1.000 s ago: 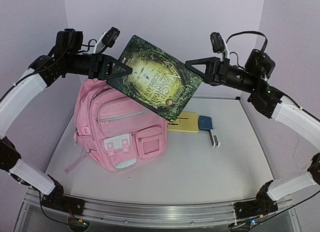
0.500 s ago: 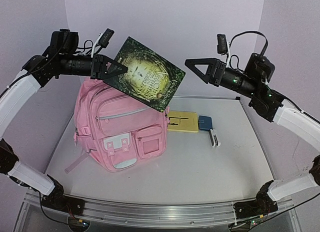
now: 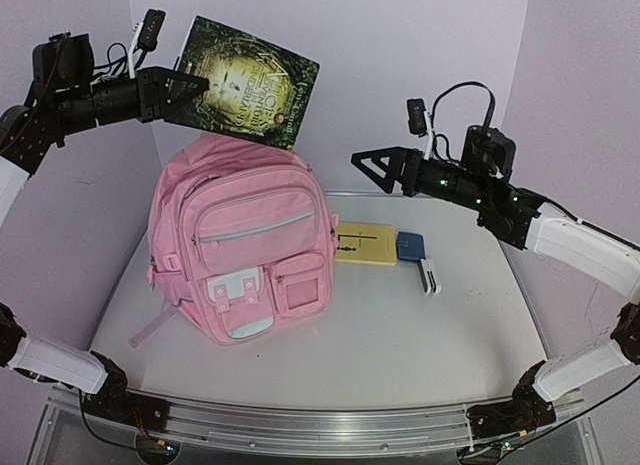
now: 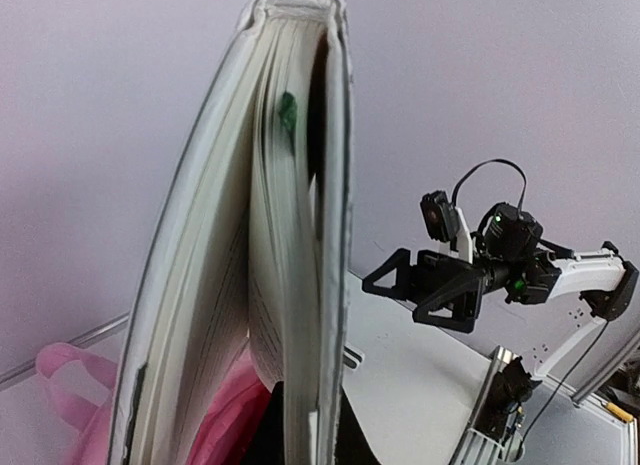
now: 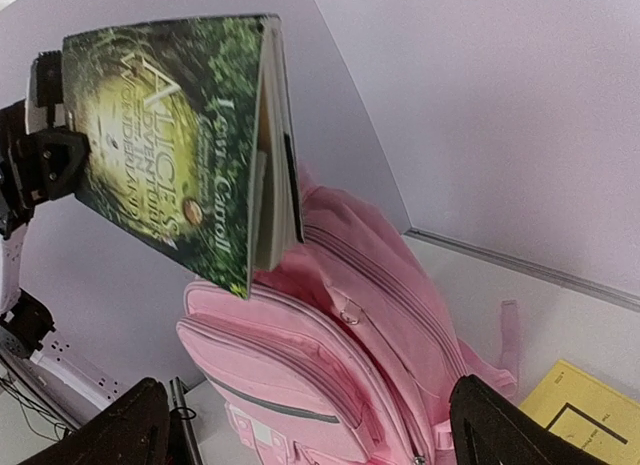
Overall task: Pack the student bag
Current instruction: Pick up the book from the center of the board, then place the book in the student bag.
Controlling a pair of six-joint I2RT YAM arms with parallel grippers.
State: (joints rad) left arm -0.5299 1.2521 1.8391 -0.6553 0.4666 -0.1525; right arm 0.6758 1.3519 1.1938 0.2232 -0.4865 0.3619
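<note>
Above the white table (image 3: 400, 325), left claw (image 3: 203, 83) pinches a book (image 3: 250, 80); right claw (image 3: 365, 168) gapes empty; walls (image 3: 400, 45) lilac.

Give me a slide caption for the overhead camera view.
Left end effector holds a green book above the upright pink student bag; right end effector open, empty, beside it.

The book (image 3: 245, 80) in the left pincer (image 3: 200, 85) is dark green with a yellow glow, the backpack (image 3: 245, 245) below it pink, the card (image 3: 366, 245) below the right pincer (image 3: 370, 173) yellow
</note>
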